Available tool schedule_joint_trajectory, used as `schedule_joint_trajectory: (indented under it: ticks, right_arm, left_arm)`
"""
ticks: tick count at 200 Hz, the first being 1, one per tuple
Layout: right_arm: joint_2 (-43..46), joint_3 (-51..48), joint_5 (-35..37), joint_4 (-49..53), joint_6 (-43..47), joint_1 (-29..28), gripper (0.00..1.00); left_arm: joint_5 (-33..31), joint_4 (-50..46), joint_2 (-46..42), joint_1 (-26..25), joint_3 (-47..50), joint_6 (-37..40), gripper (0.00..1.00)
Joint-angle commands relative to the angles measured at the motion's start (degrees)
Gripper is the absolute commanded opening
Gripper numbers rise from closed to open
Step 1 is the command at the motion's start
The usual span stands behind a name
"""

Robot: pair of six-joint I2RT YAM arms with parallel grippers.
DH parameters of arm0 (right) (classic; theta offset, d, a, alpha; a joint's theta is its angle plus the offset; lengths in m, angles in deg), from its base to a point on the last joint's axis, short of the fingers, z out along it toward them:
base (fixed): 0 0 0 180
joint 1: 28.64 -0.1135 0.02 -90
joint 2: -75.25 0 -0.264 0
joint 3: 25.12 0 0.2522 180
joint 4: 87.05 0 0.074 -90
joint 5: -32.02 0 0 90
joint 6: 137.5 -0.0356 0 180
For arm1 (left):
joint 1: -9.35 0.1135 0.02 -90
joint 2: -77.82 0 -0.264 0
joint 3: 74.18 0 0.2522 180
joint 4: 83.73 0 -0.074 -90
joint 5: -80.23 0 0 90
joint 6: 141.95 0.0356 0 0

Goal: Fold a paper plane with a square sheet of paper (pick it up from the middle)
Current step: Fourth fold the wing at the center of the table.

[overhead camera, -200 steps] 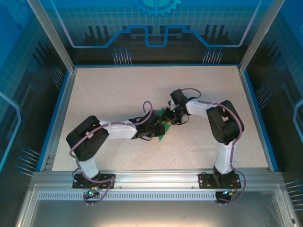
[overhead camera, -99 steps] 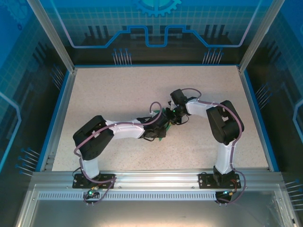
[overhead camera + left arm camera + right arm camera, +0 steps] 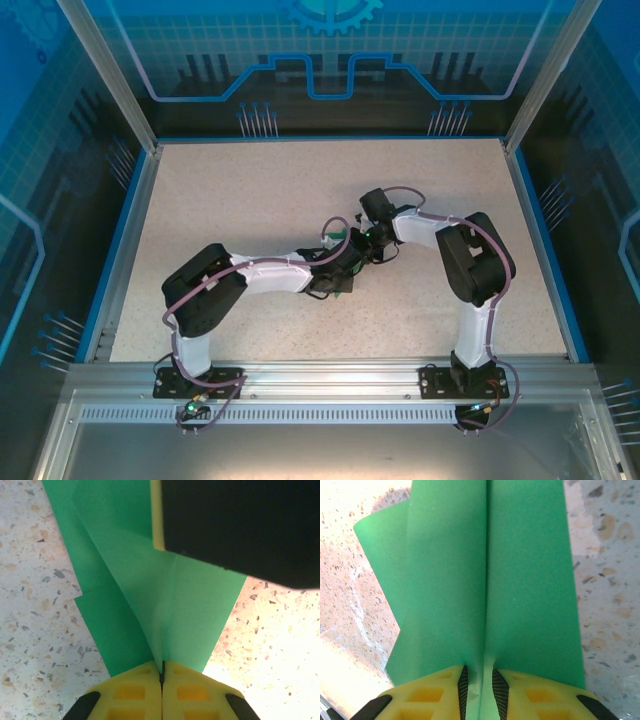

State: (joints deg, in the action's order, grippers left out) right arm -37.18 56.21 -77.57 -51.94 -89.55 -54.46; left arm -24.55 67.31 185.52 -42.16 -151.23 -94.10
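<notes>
The green square sheet of paper [image 3: 185, 605] is folded into layered flaps with a raised centre crease, lying on the speckled table. My left gripper [image 3: 161, 669] is shut on that crease at the paper's near edge, yellow fingers pressed together. In the right wrist view, the paper [image 3: 530, 580] runs away as two long panels. My right gripper [image 3: 480, 685] is part open around the ridge between them, black pads close on either side. From above, both grippers meet mid-table, left gripper [image 3: 345, 264] and right gripper [image 3: 363, 245], with a sliver of paper [image 3: 341, 240] showing between them.
The black and yellow body of the right gripper [image 3: 240, 525] hangs just over the paper in front of my left fingers. The table [image 3: 250, 190] has a blue rim [image 3: 125, 240] and metal frame posts [image 3: 110, 80] at its back corners.
My left arm has stretched further right onto the paper, and its jaws have closed on the centre crease. The right arm has kept still with its grip unchanged.
</notes>
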Motion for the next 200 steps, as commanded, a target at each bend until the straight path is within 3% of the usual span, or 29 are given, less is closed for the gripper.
schedule_joint_trajectory:
  ticks: [1, 65, 105, 165, 200]
  right_arm:
    - [-4.29, -2.96, 7.54, 3.06, -0.22, 1.33, 0.28]
    - [2.62, -6.31, -4.07, -5.40, 2.51, 4.33, 0.43]
    - [5.66, -7.13, -6.77, -6.94, 6.26, 4.47, 0.43]
    - [7.26, -8.72, -8.62, -8.49, 10.18, 3.90, 0.44]
    - [4.92, -6.79, -5.77, -5.57, 11.67, 2.82, 0.42]
  left_arm:
    - [0.00, -1.80, 0.09, 0.30, -0.44, 1.19, 0.02]
    - [15.52, 12.93, -5.07, 5.25, 7.93, -0.41, 0.00]
    - [26.02, 25.09, -6.45, 9.30, 13.98, -4.06, 0.00]
    - [33.23, 35.19, -5.31, 12.49, 17.83, -10.32, 0.00]
    - [34.47, 37.57, -4.29, 13.27, 18.70, -12.23, 0.00]
